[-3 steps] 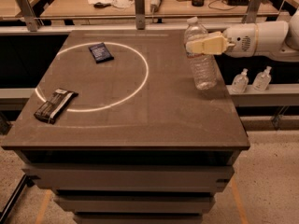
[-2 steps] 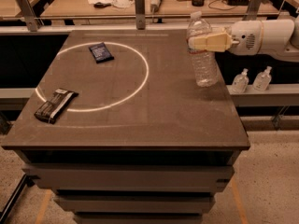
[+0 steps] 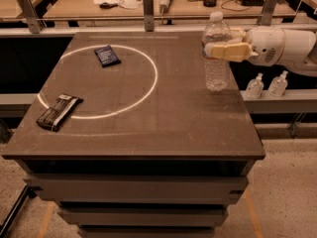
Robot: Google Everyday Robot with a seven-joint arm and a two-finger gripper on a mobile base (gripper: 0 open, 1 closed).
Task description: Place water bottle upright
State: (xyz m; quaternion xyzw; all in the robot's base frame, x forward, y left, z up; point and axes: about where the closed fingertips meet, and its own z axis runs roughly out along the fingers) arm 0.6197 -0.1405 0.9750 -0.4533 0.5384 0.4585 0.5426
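Dark grey square table: clear ribbed plastic water bottle stands upright near the table's right edge, base apparently on the top. Our tan two-finger gripper, reaching in from beyond that edge, is clamped around the bottle's upper part. We'd worry about release: fingers dragging sideways while opening could tip it off the table's right edge.

The dark grey-brown table bears a thin white circle, with a dark blue packet far left and a black bar near left. At far right the cream tool, on a white arm, clasps the clear, ribbed, white-capped water bottle.
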